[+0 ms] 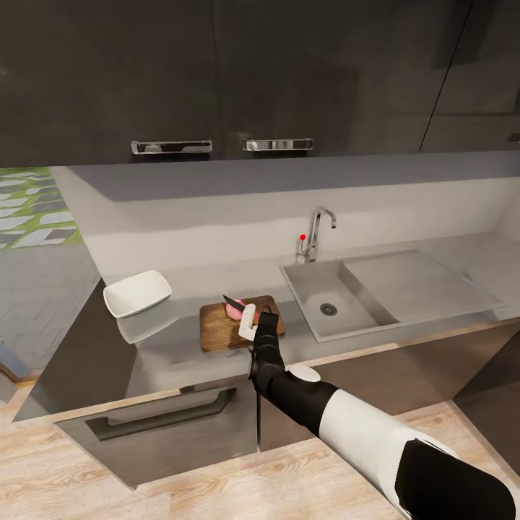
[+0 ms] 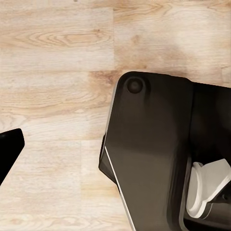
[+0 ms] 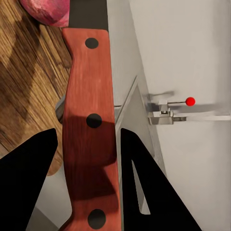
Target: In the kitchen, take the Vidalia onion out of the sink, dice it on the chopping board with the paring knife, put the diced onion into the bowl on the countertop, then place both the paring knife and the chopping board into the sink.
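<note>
The dark brown chopping board (image 1: pixel 220 328) lies on the grey countertop (image 1: pixel 180 354) left of the sink (image 1: pixel 303 278). A pinkish Vidalia onion (image 1: pixel 234 311) sits on the board's far half. My right gripper (image 1: pixel 249 322) reaches over the board's right part, shut on the paring knife (image 1: pixel 232 301); its dark blade points left and away over the onion. In the right wrist view my black fingers (image 3: pixel 29 183) clamp the reddish riveted paring knife (image 3: pixel 89 125), with the onion (image 3: pixel 48 10) at the blade and the board (image 3: pixel 24 86) beneath. The white bowl (image 1: pixel 137 292) stands left of the board.
The sink's draining panel (image 1: pixel 419 285) stretches right; the chrome tap (image 1: pixel 315 235) with its red knob (image 3: pixel 190 101) stands behind the basin. Dark wall cupboards (image 1: pixel 217 79) hang above. In the left wrist view a dark finger (image 2: pixel 9 147) hangs over the wooden floor (image 2: pixel 57 57) beside the robot's dark base (image 2: pixel 154 154).
</note>
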Robot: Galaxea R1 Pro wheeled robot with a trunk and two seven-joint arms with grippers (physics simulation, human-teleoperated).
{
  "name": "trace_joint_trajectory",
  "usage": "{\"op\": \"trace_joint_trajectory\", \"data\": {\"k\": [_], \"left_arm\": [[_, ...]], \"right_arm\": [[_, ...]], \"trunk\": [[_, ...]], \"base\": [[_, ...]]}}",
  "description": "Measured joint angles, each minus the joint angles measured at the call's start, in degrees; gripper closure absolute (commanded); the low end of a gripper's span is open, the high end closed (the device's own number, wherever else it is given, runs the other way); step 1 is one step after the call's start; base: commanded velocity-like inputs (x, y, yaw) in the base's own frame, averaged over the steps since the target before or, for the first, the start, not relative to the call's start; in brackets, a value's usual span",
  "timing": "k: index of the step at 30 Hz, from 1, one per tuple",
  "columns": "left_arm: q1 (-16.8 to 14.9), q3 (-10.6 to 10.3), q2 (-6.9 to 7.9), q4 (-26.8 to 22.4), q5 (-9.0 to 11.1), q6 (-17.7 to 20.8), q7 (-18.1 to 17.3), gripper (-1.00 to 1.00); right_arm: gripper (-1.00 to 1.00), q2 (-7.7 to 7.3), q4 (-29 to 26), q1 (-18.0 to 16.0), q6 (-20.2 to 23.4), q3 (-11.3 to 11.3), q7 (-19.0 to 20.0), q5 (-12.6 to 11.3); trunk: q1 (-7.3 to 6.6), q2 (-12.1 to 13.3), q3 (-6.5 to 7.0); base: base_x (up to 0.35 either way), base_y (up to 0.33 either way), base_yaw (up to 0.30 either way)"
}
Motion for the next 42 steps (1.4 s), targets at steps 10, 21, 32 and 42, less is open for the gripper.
{"op": "trace_joint_trajectory", "data": {"k": [10,21,32,42], "left_arm": [[0.0,0.0,0.00,0.0,0.0,0.0,0.0,-1.00],[0.0,0.0,0.00,0.0,0.0,0.0,0.0,-1.00],[0.0,0.0,0.00,0.0,0.0,0.0,0.0,-1.00],[0.0,0.0,0.00,0.0,0.0,0.0,0.0,-1.00]], "right_arm": [[1.00,0.00,0.0,0.0,0.0,0.0,0.0,0.0],[1.00,0.00,0.3,0.0,0.1,0.8,0.1,0.7],[1.00,0.00,0.4,0.0,0.1,0.9,0.2,0.8],[1.00,0.00,0.7,0.0,-0.1,1.5,0.2,-0.7]], "trunk": [[0.00,0.0,0.00],[0.00,0.0,0.00],[0.00,0.0,0.00],[0.00,0.0,0.00]], "base": [[0.000,0.000,0.000],[0.000,0.000,0.000],[0.000,0.000,0.000],[0.000,0.000,0.000]]}}
